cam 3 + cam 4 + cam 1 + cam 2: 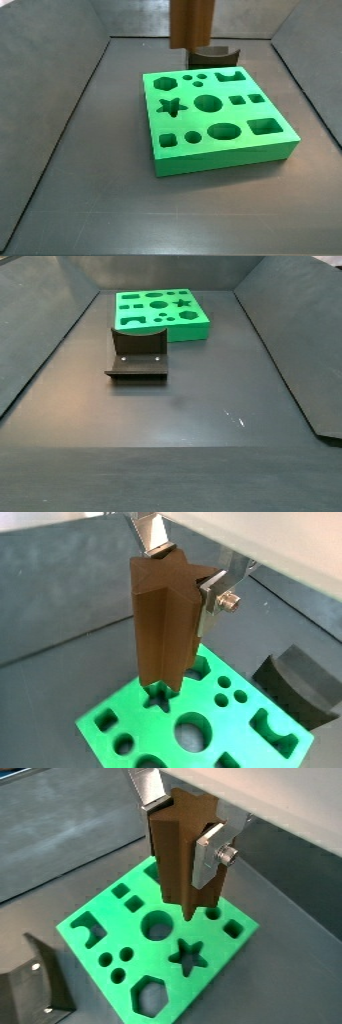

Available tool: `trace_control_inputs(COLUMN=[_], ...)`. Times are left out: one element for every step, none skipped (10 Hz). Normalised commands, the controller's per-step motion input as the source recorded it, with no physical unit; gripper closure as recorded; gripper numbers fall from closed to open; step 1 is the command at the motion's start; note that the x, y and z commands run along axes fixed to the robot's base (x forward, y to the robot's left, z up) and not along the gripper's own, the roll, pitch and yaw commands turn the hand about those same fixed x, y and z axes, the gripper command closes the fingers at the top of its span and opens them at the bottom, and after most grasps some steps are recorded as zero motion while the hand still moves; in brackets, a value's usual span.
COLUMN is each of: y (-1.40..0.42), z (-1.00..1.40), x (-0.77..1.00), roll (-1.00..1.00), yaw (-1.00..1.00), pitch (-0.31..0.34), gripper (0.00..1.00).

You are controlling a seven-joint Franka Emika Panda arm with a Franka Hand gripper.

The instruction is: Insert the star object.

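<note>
My gripper [181,572] is shut on the star object [163,632], a tall brown prism with ridged sides, held upright by its upper end between the silver fingers [209,600]. Both wrist views show this grip [183,828]. The prism [181,868] hangs above the green block [234,928], clear of its top. The star-shaped hole [190,955] is open, beside the prism's lower end. In a side view the prism [194,22] hangs over the block's far edge [221,160], away from the star hole [168,107]; the gripper itself is cut off there.
The dark fixture [211,55] stands just beyond the green block, and shows in front of the block [160,311] in a side view [138,356]. Several other shaped holes cover the block's top. Grey walls [80,90] enclose the dark floor.
</note>
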Motion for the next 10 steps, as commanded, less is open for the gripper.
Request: trace_control_inputs(y=[0.00, 0.00, -0.03, 0.05, 0.21, 0.20, 0.00, 0.00, 0.00, 0.13], z=[-0.68, -0.87, -1.00, -0.83, -0.69, -0.85, -1.00, -1.00, -1.00, -1.00], x=[-0.04, -0.20, -0.17, -0.13, 0.00, 0.13, 0.00, 0.00, -0.01, -0.17], roll=[0.25, 0.20, 0.06, -0.09, -0.22, -0.15, 0.00, 0.07, 0.08, 0.11], yaw=[0.44, 0.36, 0.11, -0.10, -0.17, -0.10, -0.06, -0.05, -0.06, 0.00], pitch=[-0.157, -0.129, -0.116, -0.176, -0.091, 0.000, -0.080, -0.089, -0.057, -0.029], gripper=[1.00, 1.00, 1.00, 1.00, 1.00, 1.00, 1.00, 1.00, 1.00, 1.00])
